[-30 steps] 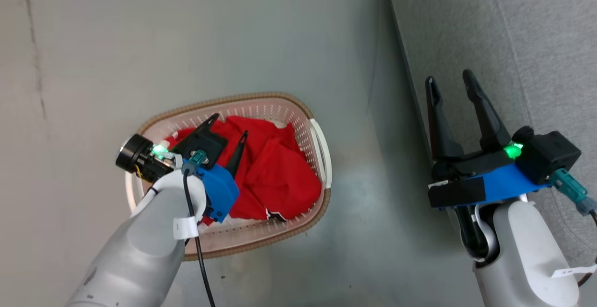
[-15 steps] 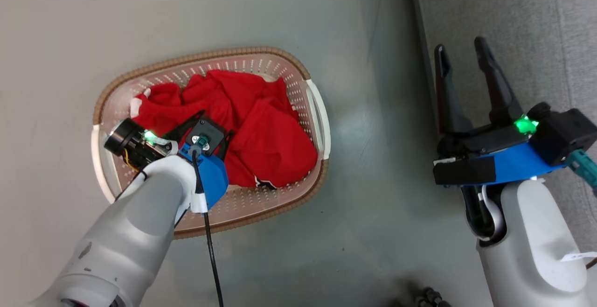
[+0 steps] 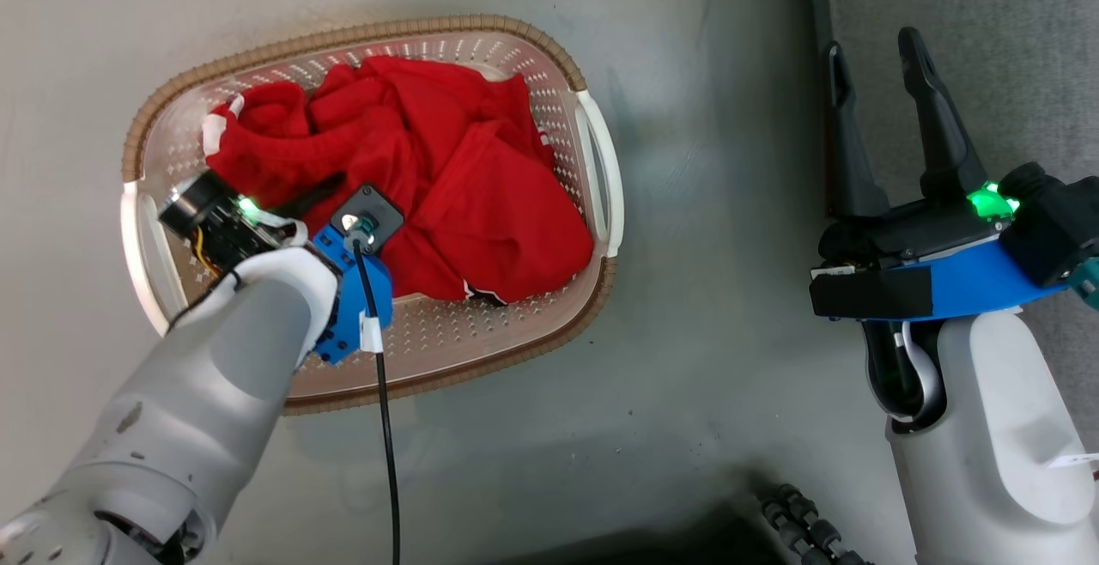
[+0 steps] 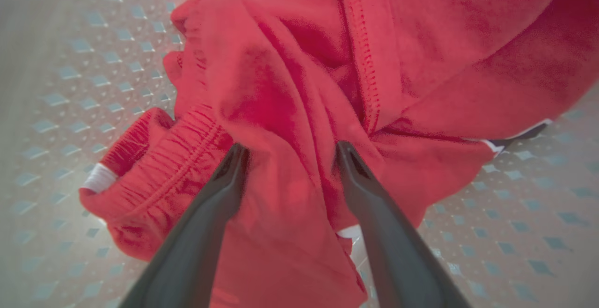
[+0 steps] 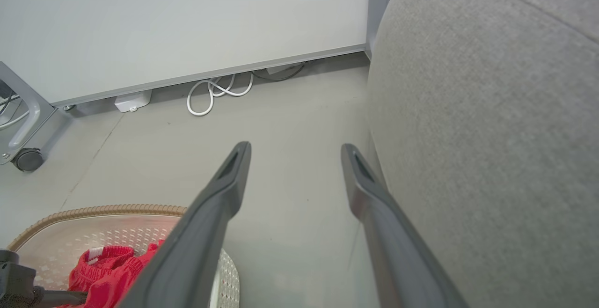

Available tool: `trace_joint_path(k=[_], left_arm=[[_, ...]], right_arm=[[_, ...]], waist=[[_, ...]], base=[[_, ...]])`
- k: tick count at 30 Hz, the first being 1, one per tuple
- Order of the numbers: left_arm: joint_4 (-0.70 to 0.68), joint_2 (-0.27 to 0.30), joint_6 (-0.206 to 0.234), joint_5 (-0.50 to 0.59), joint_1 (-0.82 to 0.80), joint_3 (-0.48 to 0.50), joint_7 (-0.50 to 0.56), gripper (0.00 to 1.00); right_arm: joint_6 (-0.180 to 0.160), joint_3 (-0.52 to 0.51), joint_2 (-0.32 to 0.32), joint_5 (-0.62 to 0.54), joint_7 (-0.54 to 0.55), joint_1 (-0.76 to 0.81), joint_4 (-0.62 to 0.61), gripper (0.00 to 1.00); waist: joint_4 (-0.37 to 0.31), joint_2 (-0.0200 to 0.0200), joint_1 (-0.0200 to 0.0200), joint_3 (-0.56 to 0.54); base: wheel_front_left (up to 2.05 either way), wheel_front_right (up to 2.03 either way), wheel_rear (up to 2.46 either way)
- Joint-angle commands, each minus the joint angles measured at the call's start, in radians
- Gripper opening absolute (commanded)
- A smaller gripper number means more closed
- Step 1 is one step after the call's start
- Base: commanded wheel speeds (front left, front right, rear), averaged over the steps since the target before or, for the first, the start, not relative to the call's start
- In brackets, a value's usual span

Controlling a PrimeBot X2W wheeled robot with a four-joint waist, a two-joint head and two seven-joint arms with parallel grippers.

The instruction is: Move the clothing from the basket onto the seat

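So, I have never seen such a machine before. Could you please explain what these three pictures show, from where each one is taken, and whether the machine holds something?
This is a wheeled robot with two arms, each ending in a gripper with two long dark fingers. The head view looks down from a camera on its head. There the left gripper reaches into the basket, which stands on the grey floor and holds the red clothing. The right gripper hangs open beside the grey seat, holding nothing.

The other two pictures come from cameras on the wrists, looking along each gripper's own fingers. In the left wrist view the fingers are spread apart with their tips over the red cloth; they have not closed on it yet. The right wrist view shows the seat, a white panel and a white cable on the floor.
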Motion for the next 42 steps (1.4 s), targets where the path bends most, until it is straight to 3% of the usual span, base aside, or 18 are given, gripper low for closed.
trace_joint_path(k=[1, 7, 8, 9, 26, 42], left_arm=[[0.007, 0.01, -0.001, 0.003, -0.032, -0.009, 0.006, 1.0], [0.02, 0.017, 0.002, 0.011, -0.061, -0.034, 0.067, 1.0], [0.021, 0.017, 0.002, 0.016, -0.067, -0.04, 0.072, 0.15], [0.021, 0.016, 0.002, 0.016, -0.069, -0.046, 0.075, 0.0], [0.026, -0.027, -0.001, -0.028, -0.05, -0.062, 0.024, 0.0], [-0.053, -0.11, -0.001, -0.113, 0.015, -0.106, -0.106, 0.0]], right_arm=[[0.0, -0.003, -0.003, 0.0, -0.004, -0.021, -0.006, 1.0], [0.0, -0.001, -0.003, 0.001, -0.004, -0.024, -0.012, 1.0], [0.0, -0.001, -0.003, 0.002, -0.004, -0.025, -0.012, 1.0], [0.0, -0.003, -0.003, 0.002, -0.004, -0.025, -0.012, 1.0], [0.0, -0.011, -0.004, -0.006, -0.004, -0.019, 0.01, 1.0], [0.0, -0.014, -0.004, -0.048, -0.004, 0.044, 0.044, 1.0]], waist=[[0.003, 0.0, -0.0001, 0.018], [0.002, 0.0, -0.0001, 0.042], [0.002, 0.0, -0.0001, 0.045], [0.002, 0.0, -0.0001, 0.046], [0.027, 0.0, -0.0001, -0.015], [0.106, 0.0, -0.0001, -0.221]], base=[[0.0, 0.0, 0.0], [0.0, 0.0, 0.0], [0.0, 0.0, 0.0], [0.0, 0.0, 0.0], [0.0, 0.0, 0.0], [0.0, 0.0, 0.0]])
